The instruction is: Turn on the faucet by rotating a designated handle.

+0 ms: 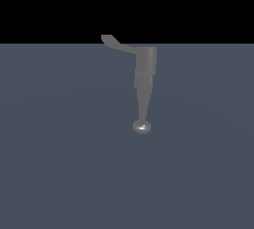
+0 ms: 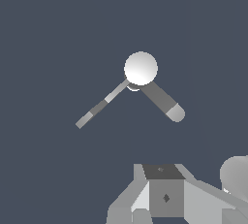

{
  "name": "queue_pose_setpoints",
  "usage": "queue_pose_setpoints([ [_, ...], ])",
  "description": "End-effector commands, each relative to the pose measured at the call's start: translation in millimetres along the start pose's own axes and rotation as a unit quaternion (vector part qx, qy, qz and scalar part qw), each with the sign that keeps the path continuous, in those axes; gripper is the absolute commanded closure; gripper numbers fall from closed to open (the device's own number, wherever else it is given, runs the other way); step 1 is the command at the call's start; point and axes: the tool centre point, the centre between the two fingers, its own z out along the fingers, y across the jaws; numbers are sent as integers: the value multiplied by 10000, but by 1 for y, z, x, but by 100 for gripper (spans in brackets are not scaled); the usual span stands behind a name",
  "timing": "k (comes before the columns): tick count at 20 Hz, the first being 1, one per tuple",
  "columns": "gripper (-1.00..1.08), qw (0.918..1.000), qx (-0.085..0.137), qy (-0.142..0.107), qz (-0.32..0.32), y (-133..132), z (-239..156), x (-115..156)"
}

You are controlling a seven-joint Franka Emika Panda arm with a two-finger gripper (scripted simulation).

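The gripper showed only in part, as pale blocky housing at the wrist view's edge; its fingers were out of sight, so their spread went unseen

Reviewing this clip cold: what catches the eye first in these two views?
The lone grey faucet stands mid-frame in the exterior view on a bare blue-grey floor, its spout ending in a shiny knob. Its thin curved handle juts toward that view's left. In the wrist view the hand sits apart from the faucet, touching nothing.

One faucet with one handle, and one robot hand.
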Motion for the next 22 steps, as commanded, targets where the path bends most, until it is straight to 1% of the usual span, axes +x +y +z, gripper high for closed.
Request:
queue_pose_setpoints([
  [1, 108, 9995, -9, 5, 327, -9, 8, 5],
  [6, 108, 9953, -33, 27, 964, -25, 24, 14],
  [11, 108, 9872, -57, 64, 1596, -41, 41, 23],
  [16, 108, 9750, -78, 116, 2218, -56, 59, 32],
  [22, 108, 9554, -95, 198, 2946, -73, 82, 42],
])
